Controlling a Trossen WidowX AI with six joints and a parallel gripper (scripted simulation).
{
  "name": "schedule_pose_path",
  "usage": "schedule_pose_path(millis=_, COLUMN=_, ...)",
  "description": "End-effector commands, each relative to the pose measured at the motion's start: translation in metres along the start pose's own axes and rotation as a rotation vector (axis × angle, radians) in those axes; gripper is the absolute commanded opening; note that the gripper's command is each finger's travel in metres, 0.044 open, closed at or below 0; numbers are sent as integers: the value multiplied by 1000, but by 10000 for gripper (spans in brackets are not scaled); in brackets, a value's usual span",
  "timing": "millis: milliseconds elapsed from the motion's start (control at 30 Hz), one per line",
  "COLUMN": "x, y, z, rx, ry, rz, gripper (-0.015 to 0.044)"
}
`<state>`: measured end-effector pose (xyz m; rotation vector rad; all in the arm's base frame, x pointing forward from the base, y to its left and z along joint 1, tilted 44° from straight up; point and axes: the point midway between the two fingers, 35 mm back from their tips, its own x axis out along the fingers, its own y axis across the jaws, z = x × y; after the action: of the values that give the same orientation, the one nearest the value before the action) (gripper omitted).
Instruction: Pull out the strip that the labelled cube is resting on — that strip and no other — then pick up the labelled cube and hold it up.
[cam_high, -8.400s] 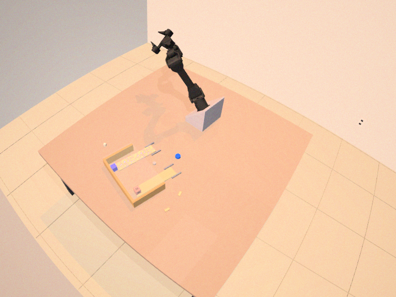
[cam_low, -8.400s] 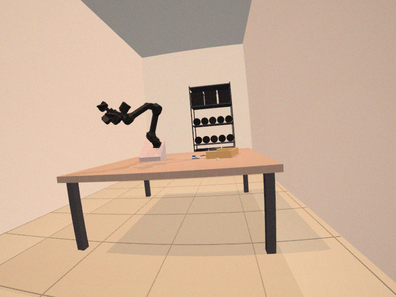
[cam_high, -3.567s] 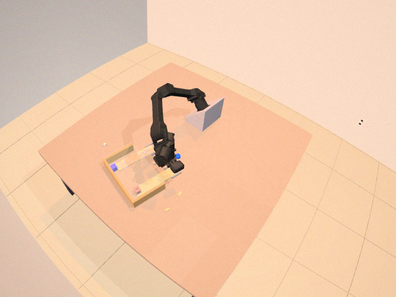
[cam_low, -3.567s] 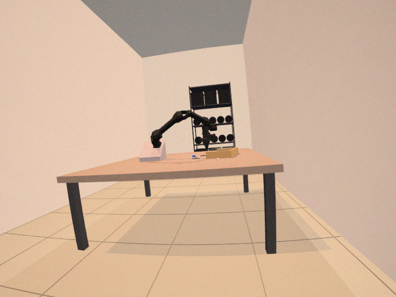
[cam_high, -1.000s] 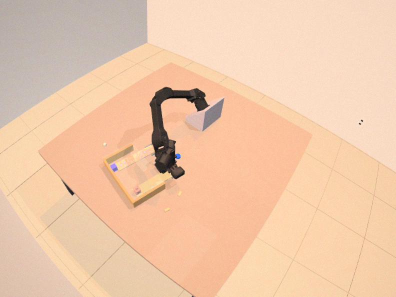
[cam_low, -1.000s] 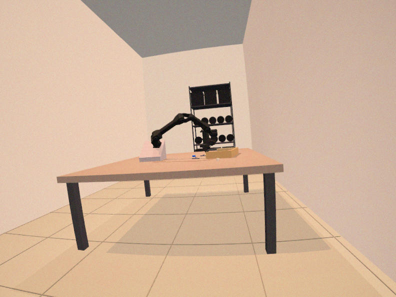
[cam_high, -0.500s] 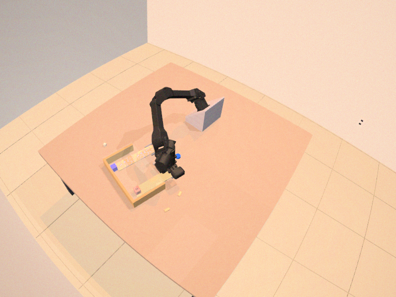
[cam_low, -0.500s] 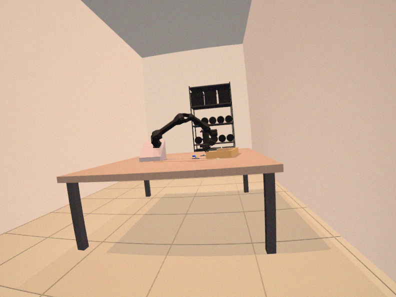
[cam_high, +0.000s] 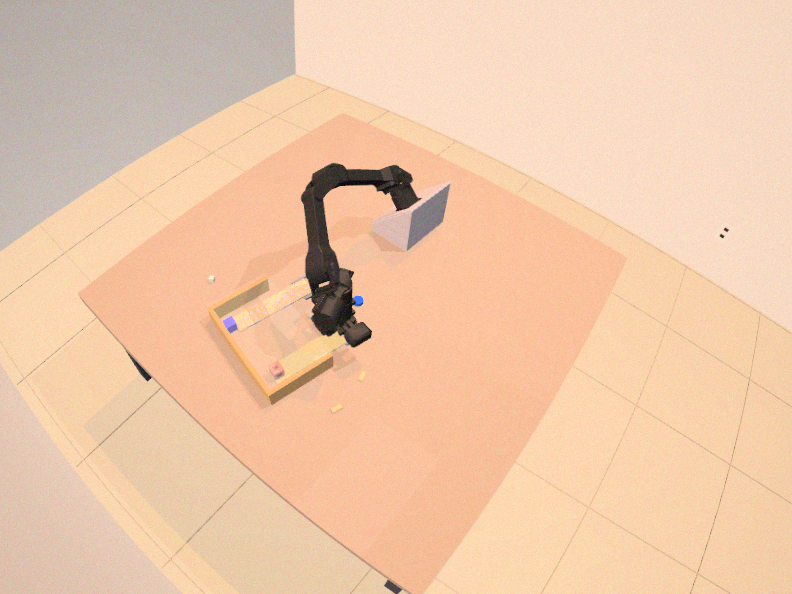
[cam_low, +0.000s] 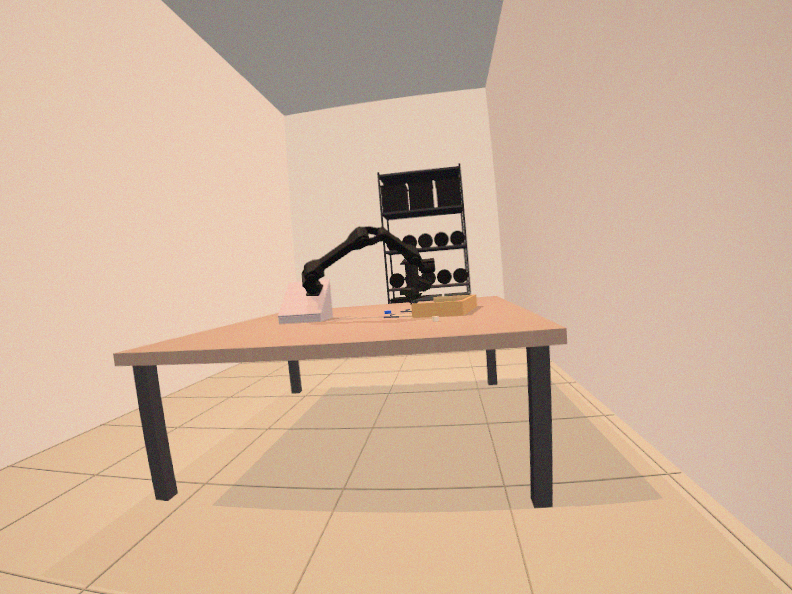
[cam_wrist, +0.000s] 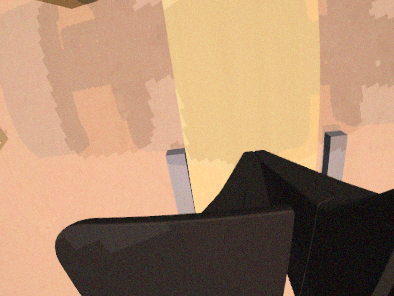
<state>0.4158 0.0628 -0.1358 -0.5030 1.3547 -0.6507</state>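
Note:
A reddish cube (cam_high: 276, 368) with a small dark mark rests at the inner end of a plain yellow strip (cam_high: 311, 352) (cam_wrist: 245, 80). A blue cube (cam_high: 230, 324) sits at the inner end of a speckled strip (cam_high: 275, 304). Which cube bears the label is too small to tell. Both strips lie inside an orange three-sided frame (cam_high: 239, 352) (cam_low: 441, 309). My gripper (cam_wrist: 253, 161) is shut with nothing seen between its fingers, above the outer end of the plain strip. It also shows in the exterior view (cam_low: 411, 296). The fingers hide that strip's outer end.
Grey guide bars (cam_wrist: 180, 181) (cam_wrist: 335, 155) flank the plain strip. A blue round knob (cam_high: 358, 301) (cam_low: 387, 312) is beside the arm. A small white block (cam_high: 211, 279) (cam_low: 435, 318) lies outside the frame. Two small yellow pieces (cam_high: 362, 375) (cam_high: 336, 408) lie on the table.

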Motion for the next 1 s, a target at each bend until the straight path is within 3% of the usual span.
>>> schedule_pose_path(millis=0, x=5, y=-1, z=1, rx=-1, ry=3, rz=-5, gripper=0)
schedule_pose_path(millis=967, x=6, y=0, z=-41, rx=-3, ry=5, rz=-4, gripper=0)
